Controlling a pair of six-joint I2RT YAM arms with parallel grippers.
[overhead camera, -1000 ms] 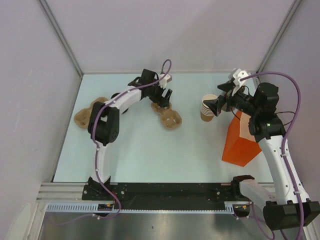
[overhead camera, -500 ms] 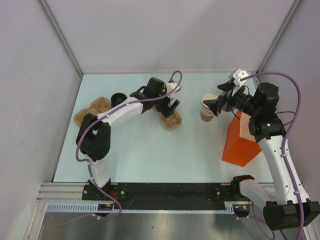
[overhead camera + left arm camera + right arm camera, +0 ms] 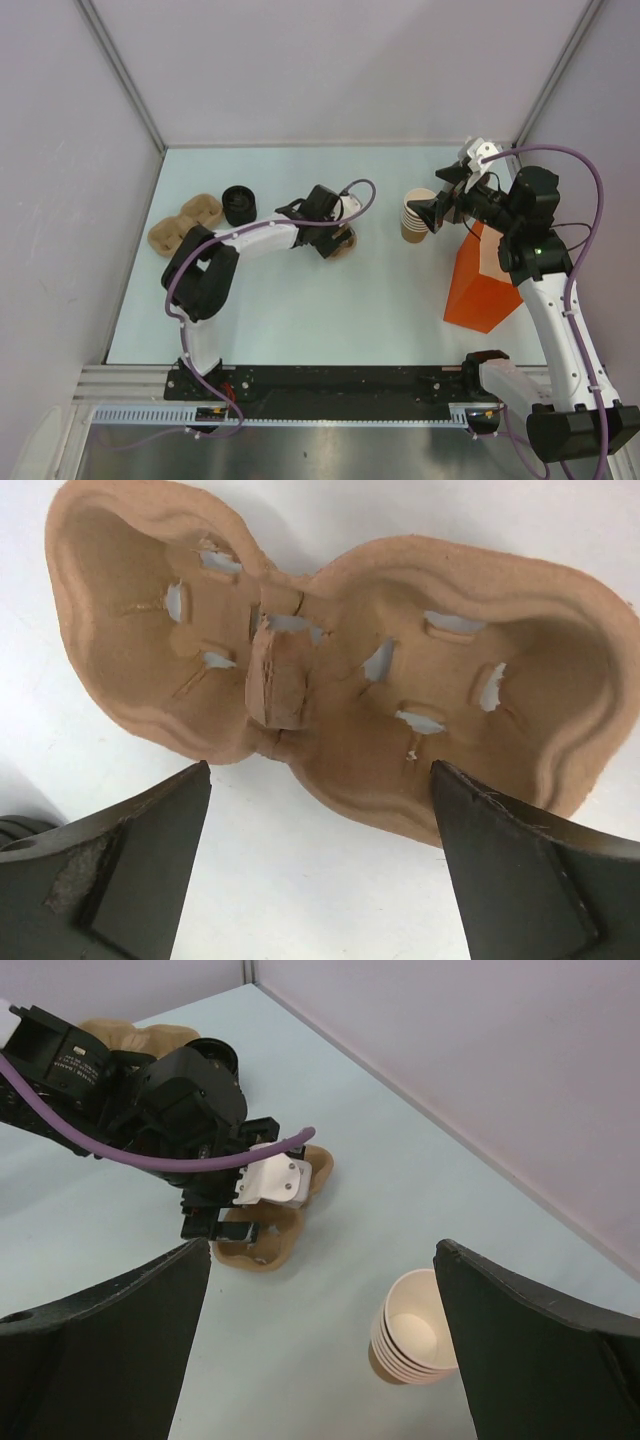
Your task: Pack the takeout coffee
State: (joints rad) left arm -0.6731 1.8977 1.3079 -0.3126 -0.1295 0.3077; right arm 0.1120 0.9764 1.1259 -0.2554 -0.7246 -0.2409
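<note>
The left gripper hangs wide over a pulp carrier, holding nothing — the right gripper gapes wide too, near the cup stack.

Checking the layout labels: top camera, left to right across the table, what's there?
From the left: pulp tray → black lid → second pulp tray → stack of tan cups → orange container.
</note>
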